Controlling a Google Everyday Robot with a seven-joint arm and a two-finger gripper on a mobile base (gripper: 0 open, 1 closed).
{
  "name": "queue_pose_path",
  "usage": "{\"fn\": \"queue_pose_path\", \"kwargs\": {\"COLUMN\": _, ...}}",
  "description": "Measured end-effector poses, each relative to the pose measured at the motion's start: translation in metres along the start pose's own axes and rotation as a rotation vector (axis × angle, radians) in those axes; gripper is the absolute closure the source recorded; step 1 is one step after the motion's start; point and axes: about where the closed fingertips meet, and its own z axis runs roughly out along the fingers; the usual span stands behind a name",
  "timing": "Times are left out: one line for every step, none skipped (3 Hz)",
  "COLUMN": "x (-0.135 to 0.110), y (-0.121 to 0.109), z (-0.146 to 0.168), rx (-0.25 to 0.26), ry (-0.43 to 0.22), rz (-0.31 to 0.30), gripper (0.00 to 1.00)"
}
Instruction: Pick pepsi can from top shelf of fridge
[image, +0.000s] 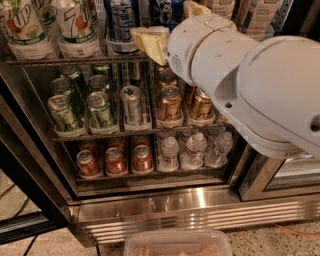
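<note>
The fridge (190, 202) stands open with its wire racks full of drinks. The top shelf (55, 61) runs along the upper edge of the view. On it a dark blue can (163, 10), possibly the pepsi can, shows only in part; its logo is hidden. A blue-and-white striped can (122, 22) stands left of it. My gripper (151, 42), pale yellow at the end of the big white arm (250, 75), sits at the top shelf's front rail, just below and in front of these two cans. The arm hides the shelf's right side.
7up bottles (75, 25) stand at the top left. The middle rack holds green cans (100, 107), a silver can (132, 104) and bronze cans (170, 102). The bottom rack holds red cans (115, 160) and water bottles (192, 150). A clear plastic tub (177, 244) lies on the floor in front.
</note>
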Motion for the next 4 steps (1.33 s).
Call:
{"fn": "queue_pose_path", "kwargs": {"x": 0.003, "y": -0.006, "z": -0.003, "rx": 0.029, "ry": -0.01, "rz": -0.005, "gripper": 0.35}}
{"fn": "queue_pose_path", "kwargs": {"x": 0.006, "y": -0.02, "z": -0.008, "rx": 0.07, "ry": -0.02, "rz": -0.026, "gripper": 0.33}}
{"fn": "queue_pose_path", "kwargs": {"x": 0.004, "y": -0.04, "z": -0.018, "rx": 0.119, "ry": -0.029, "rz": -0.057, "gripper": 0.32}}
{"fn": "queue_pose_path", "kwargs": {"x": 0.005, "y": -0.044, "z": -0.021, "rx": 0.123, "ry": -0.034, "rz": -0.06, "gripper": 0.31}}
